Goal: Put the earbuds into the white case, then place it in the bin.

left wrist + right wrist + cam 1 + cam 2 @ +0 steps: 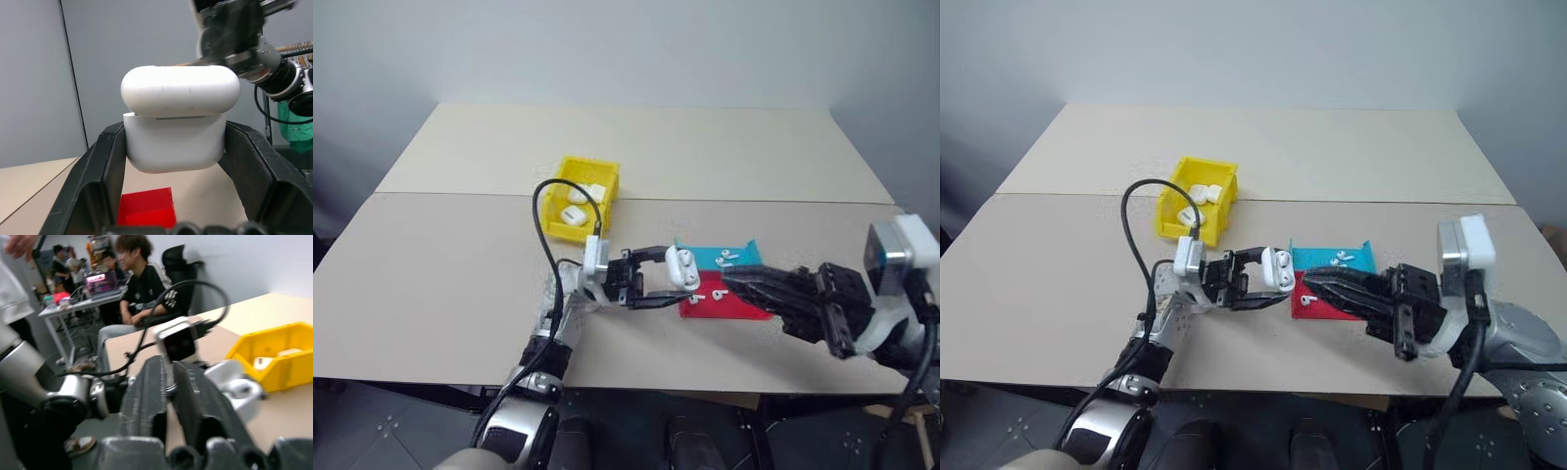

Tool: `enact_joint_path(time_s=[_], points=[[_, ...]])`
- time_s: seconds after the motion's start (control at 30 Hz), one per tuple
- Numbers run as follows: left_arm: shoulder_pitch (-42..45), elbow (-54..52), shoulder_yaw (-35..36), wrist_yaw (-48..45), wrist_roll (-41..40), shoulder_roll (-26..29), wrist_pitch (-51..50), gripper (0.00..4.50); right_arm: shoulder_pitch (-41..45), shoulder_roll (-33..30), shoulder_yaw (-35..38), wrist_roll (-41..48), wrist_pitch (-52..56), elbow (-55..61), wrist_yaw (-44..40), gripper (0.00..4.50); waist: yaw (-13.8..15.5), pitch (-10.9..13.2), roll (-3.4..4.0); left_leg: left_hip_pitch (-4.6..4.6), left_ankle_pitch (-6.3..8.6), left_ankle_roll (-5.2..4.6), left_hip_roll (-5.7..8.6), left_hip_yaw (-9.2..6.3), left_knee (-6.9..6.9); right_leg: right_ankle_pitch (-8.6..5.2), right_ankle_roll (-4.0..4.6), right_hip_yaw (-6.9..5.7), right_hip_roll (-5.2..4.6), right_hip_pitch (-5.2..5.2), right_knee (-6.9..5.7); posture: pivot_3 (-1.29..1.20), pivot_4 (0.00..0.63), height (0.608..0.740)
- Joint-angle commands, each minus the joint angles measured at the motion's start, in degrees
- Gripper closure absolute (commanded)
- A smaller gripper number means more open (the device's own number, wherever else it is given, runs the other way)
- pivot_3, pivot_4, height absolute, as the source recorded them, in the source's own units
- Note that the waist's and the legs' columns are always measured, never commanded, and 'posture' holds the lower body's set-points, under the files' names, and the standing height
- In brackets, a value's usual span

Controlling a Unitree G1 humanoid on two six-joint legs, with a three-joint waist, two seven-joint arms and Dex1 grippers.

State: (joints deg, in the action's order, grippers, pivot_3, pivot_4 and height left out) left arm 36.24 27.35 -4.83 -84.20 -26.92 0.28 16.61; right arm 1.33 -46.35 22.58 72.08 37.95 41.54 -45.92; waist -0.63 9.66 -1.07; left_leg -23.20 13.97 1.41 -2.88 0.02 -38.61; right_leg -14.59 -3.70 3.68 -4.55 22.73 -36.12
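White case clamped in left end effector, held above near middle of desk; right end effector nearly closed, just to its right.

Left end effector [658, 277] grips the white case [682, 266] by its lower half, lid hinged open, earbud heads showing inside. Right end effector [1315, 286], fingers nearly together and holding nothing, points left at the case, over the blue-and-red tray [744, 305], where loose earbuds [725, 258] lie. Yellow bin [576, 178] sits farther back and left, more white cases inside. Beige desk [450, 264], seam across its middle, pale wall beyond. Left wrist view gives the case close up, sides pinched between black fingers [90, 188]. Right wrist view adds seated people at a far table behind the left arm.
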Motion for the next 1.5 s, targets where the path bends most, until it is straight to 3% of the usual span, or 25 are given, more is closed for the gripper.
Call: enact_joint_path(time_s=[0.03,0.27,0.73,1.5], points=[[1.60,-0.15,-1.24,1.75,1.47,-1.40,1.28,1.74,0.25,-0.04,-2.43,-2.39,-0.79,2.28,1.70,4.48,-0.09,0.00,0.00,0.02,0.03,-0.06,0.00,0.00,-0.07,0.00,-0.01,0.00,0.00,-0.05,0.00,0.00,0.150,0.740],[2.24,-0.11,-3.90,6.29,6.12,-2.39,2.93,1.74,-0.53,2.92,-7.59,-14.48,-6.27,6.20,3.47,4.48,-0.05,0.00,0.00,0.02,0.06,-0.11,0.00,-0.03,-0.14,0.00,-0.01,0.00,0.02,-0.08,0.01,0.00,0.150,0.740],[-0.08,-3.40,-3.62,3.66,2.87,-1.44,1.97,1.74,-3.86,4.36,-9.26,-26.22,-13.36,5.30,1.09,4.48,-0.07,0.00,0.00,0.04,0.06,-0.11,0.00,-0.03,-0.16,0.00,-0.03,0.00,0.02,-0.11,0.01,0.00,0.150,0.740],[-1.51,-4.55,-3.58,2.60,0.80,0.59,1.61,1.74,-6.03,4.71,-4.83,-26.85,-13.44,3.92,3.24,4.48,-0.05,0.00,0.00,0.07,0.07,-0.12,0.00,-0.03,-0.19,0.00,-0.03,0.00,0.01,-0.17,0.01,0.00,0.150,0.740]])
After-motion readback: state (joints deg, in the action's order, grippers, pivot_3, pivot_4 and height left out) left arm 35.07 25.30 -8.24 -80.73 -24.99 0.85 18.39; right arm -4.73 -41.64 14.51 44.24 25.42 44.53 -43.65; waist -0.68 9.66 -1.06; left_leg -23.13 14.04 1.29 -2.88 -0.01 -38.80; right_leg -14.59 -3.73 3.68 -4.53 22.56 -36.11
